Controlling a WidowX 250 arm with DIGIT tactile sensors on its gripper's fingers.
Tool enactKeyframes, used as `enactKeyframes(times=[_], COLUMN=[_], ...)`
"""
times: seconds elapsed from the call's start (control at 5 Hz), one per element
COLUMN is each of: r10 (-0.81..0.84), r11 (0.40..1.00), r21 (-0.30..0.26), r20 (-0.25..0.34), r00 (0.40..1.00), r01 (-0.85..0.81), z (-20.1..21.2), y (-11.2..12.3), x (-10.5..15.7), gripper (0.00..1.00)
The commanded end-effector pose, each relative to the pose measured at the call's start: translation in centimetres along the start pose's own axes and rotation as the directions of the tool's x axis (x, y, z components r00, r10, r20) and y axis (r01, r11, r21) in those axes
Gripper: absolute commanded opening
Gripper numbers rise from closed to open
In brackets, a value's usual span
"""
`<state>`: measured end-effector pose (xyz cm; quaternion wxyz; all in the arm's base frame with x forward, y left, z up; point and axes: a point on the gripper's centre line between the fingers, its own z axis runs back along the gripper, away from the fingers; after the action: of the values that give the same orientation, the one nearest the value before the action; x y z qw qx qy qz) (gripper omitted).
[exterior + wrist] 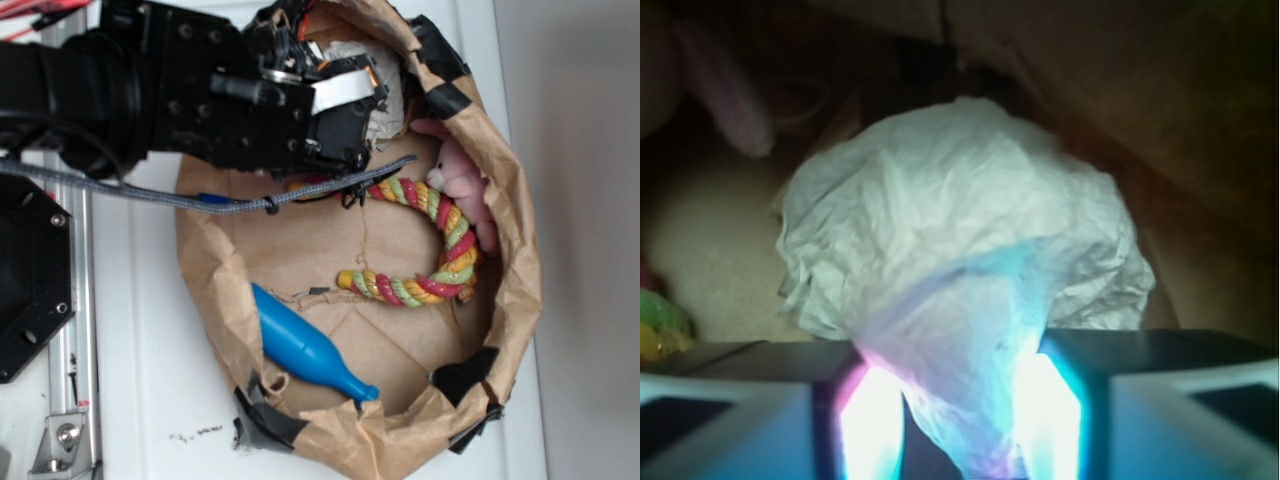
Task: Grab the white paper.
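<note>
Paper (960, 240), one crumpled white wad, sits pinched at its lower end between the two fingers (865, 420) of the gripper (960, 420) in the wrist view; the pads glow pale on either side of the squeezed neck of tissue, so the gripper is closed on it. From outside, the wad (385, 112) shows only as a pale patch beside the black gripper (370, 110), at the upper rim inside the bag (300, 245), near the bunny.

One brown bag lies open on the white table (140, 400), with several black tape patches (465, 375) around its rim. Inside it: one rope ring (430, 250) in red, green and yellow, one blue bottle-shaped toy (305, 350) lying against the lower left wall, and one pink bunny (465, 185) pressed to the right wall, touching the rope. One grey braided cable (200, 200) runs from the arm (150, 85) across the bag's top edge.
</note>
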<state>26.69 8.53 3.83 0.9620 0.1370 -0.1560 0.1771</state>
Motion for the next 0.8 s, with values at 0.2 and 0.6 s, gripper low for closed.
enactKeyframes(times=[0.2,0.6], r10=[-0.055,-0.073], r11=[0.998,0.979], r21=[0.0,-0.194], r20=[0.018,-0.012], r00=[0.998,0.997], r01=[0.055,0.07], z=[0.6,7.6], y=[0.2,-2.0], x=[1.0,1.7], gripper=[0.0,0.0])
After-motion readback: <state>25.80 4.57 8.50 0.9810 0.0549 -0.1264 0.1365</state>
